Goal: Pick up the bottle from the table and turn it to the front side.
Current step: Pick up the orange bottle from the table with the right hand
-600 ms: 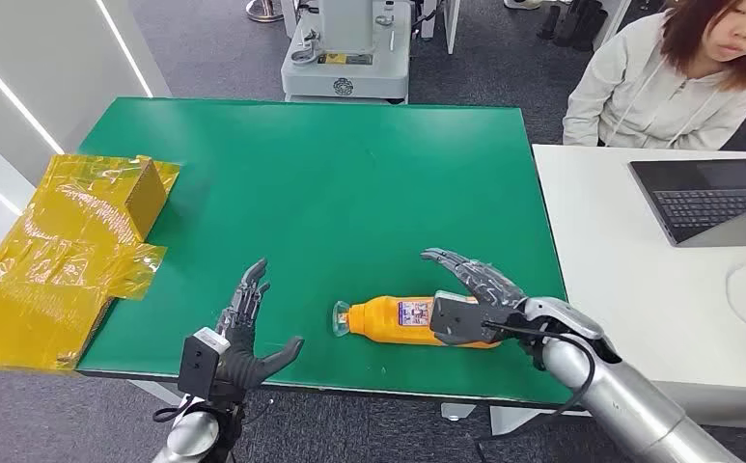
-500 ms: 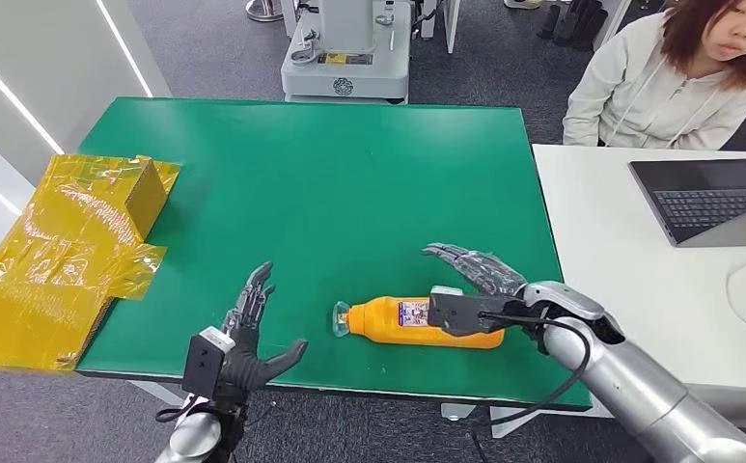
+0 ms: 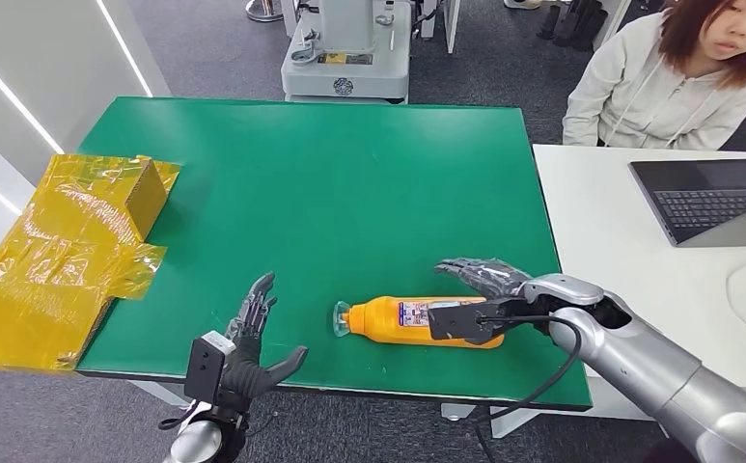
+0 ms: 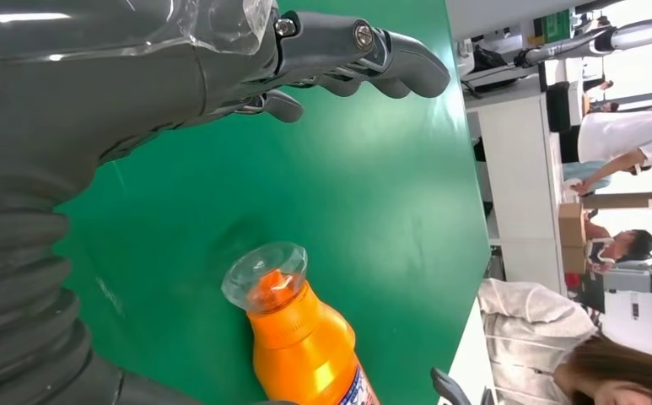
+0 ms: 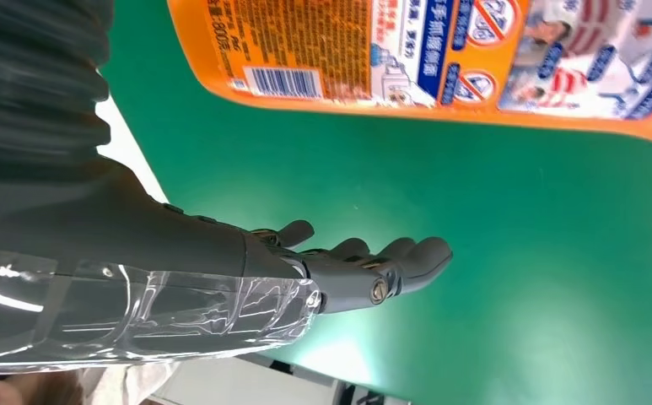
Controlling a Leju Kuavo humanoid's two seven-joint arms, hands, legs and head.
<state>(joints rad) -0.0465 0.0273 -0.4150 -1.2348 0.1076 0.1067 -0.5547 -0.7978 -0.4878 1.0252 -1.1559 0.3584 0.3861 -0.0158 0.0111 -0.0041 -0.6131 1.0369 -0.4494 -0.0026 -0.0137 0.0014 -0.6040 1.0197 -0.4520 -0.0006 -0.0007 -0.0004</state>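
Observation:
An orange bottle (image 3: pixel 402 320) lies on its side near the front edge of the green table (image 3: pixel 330 183), clear cap pointing left, printed label facing up. My right hand (image 3: pixel 484 289) sits at the bottle's base end, fingers spread over its far side and thumb by the label. In the right wrist view, green table shows between the hand (image 5: pixel 339 270) and the bottle (image 5: pixel 440 59), so nothing is held. My left hand (image 3: pixel 248 342) hovers open at the front edge, left of the cap. The left wrist view shows the cap end of the bottle (image 4: pixel 309 346) beyond its fingers (image 4: pixel 364 51).
A box wrapped in yellow film (image 3: pixel 60 251) hangs over the table's left edge. A white table (image 3: pixel 639 280) with a laptop (image 3: pixel 711 198) adjoins on the right, where a person (image 3: pixel 677 77) sits. A grey machine (image 3: pixel 346 53) stands behind the green table.
My right hand has dropped lower and closer around the bottle's base end, its fingers flattening over the far side. The left hand has barely shifted. The bottle lies where it was.

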